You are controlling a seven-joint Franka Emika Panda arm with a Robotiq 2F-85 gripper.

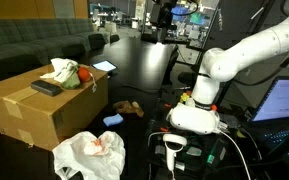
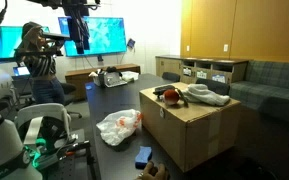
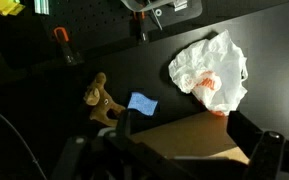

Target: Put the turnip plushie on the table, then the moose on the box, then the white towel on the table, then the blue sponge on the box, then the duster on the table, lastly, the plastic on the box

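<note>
The brown box [image 1: 39,112] [image 2: 189,135] stands on the dark table [image 1: 149,60]. On its top lie the white towel [image 1: 59,69] [image 2: 207,96], the red and green turnip plushie [image 1: 82,74] [image 2: 171,96] and the black duster [image 1: 46,88]. The moose [image 1: 130,108] [image 3: 102,97], the blue sponge [image 1: 114,120] [image 3: 142,103] and the crumpled white plastic [image 1: 91,153] [image 3: 210,70] lie on the table beside the box. My gripper [image 3: 184,128] [image 1: 162,20] hangs open and empty, away from the box [image 3: 189,140].
The white arm base [image 1: 196,112] stands near the table edge with cables and a handheld device [image 1: 174,150]. A tablet [image 1: 104,67] lies farther back. A sofa [image 1: 34,45] and a cabinet [image 2: 209,72] line the room. A person [image 2: 34,60] stands by a monitor.
</note>
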